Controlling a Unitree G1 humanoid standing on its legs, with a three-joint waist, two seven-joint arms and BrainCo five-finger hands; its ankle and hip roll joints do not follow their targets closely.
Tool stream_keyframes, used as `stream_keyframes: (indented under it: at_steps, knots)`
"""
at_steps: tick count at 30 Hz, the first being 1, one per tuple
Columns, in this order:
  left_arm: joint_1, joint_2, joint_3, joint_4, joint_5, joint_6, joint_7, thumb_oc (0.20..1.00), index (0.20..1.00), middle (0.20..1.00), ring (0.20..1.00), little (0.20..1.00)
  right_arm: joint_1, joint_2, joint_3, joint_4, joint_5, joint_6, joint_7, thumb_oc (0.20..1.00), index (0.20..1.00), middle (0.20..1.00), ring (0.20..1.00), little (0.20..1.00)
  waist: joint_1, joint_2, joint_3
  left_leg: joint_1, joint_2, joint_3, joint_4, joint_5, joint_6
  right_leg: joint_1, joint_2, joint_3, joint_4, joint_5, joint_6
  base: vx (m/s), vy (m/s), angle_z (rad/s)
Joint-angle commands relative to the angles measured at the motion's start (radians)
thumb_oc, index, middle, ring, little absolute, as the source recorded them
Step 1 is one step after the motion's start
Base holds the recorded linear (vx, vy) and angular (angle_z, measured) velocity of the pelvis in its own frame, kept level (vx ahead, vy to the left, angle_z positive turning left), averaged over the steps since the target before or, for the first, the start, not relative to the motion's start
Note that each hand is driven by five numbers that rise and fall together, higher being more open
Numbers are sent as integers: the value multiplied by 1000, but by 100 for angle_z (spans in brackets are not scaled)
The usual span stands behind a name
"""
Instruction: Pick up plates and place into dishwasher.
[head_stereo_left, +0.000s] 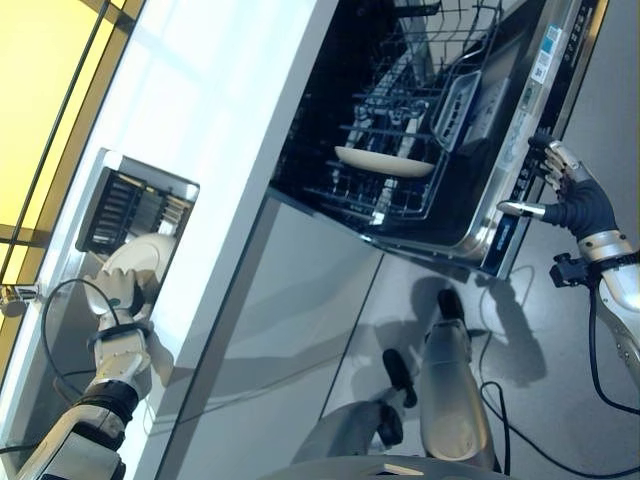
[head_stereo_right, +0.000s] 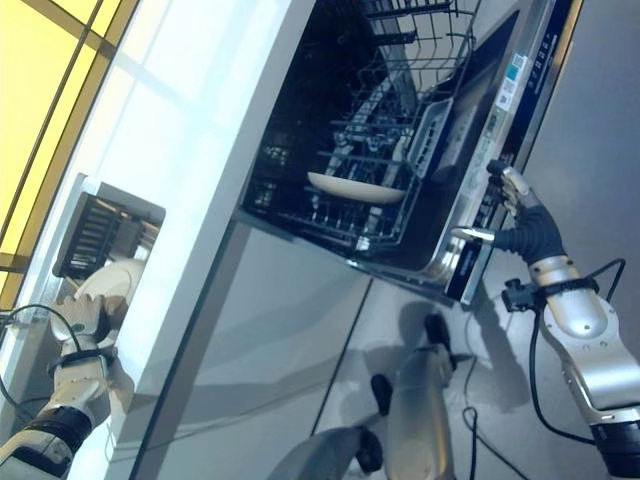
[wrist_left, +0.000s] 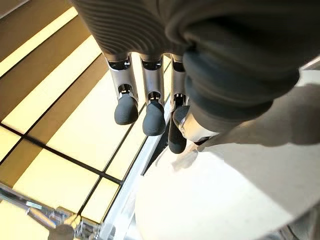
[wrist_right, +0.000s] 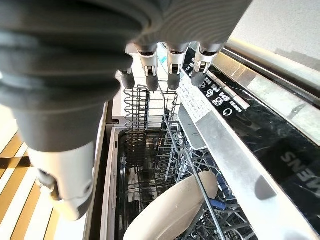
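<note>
Resting in the white desk's sink, a plate (head_stereo_left: 140, 262) by the dish rack (head_stereo_left: 135, 210) is grasped by the left hand (head_stereo_left: 122, 298). Right hand (head_stereo_left: 565, 190) hovers released by the open dishwasher (head_stereo_left: 500, 130) door, whose white label is unreadable and panel markings are partly readable. Another plate (head_stereo_left: 385, 162) sits in its basket (head_stereo_left: 400, 190). Grey floor (head_stereo_left: 590, 330), yellow panels (head_stereo_left: 50, 70).

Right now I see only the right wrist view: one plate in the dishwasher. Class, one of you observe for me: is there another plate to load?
Observer: Yes, a second plate is in the counter's sink, by a dark rack set into it.
Operator: Where is the left robot hand?
Observer: The left robot hand is at that plate's near rim; it grips the plate.
Operator: And my right robot hand, seen from above?
Observer: The right robot hand is open, at the outer edge of the lowered door.
</note>
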Motion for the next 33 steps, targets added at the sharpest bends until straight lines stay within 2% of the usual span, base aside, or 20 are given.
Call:
stream_keyframes:
  at_steps: [1, 13, 19, 22, 33]
  knots:
    - [49, -102, -19, 10, -65, -60, 91, 200, 200, 200, 200, 200, -15, 20, -67, -90, -9, -76, 2, 1000, 1000, 1000, 1000, 1000, 10, -71, 49, 14, -60, -67, 39, 67, -6, 29, 11, 38, -195, 152, 88, -10, -7, 6]
    - [88, -47, 74, -38, -150, -172, 274, 200, 200, 200, 200, 200, 91, 30, -123, -90, 12, -126, 37, 1000, 1000, 1000, 1000, 1000, 26, -78, -15, 74, -63, -91, 13, 58, -4, 80, -2, 16, -221, 158, 92, -7, 3, 8]
    - [127, -35, 155, -82, -240, -292, 447, 200, 200, 200, 200, 200, 145, 49, -141, -90, 17, -147, 58, 1000, 1000, 1000, 1000, 1000, 35, -83, -53, 112, -60, -102, -3, 53, -2, 127, -9, 3, -237, 153, 93, 4, 3, 13]
    - [148, -22, 212, -117, -255, -359, 502, 200, 200, 200, 200, 200, 180, 62, -156, -88, 18, -163, 71, 1000, 1000, 1000, 1000, 1000, 42, -84, -72, 128, -60, -107, -7, 50, 0, 152, -14, -5, -243, 148, 96, 8, 0, 22]
    - [218, -3, 296, -218, -282, -435, 493, 200, 200, 200, 200, 200, 252, 105, -185, -112, 22, -159, 92, 1000, 1000, 1000, 1000, 1000, 58, -87, -127, 177, -56, -123, -30, 45, 6, 245, -21, -25, -280, 135, 106, 23, -12, 20]
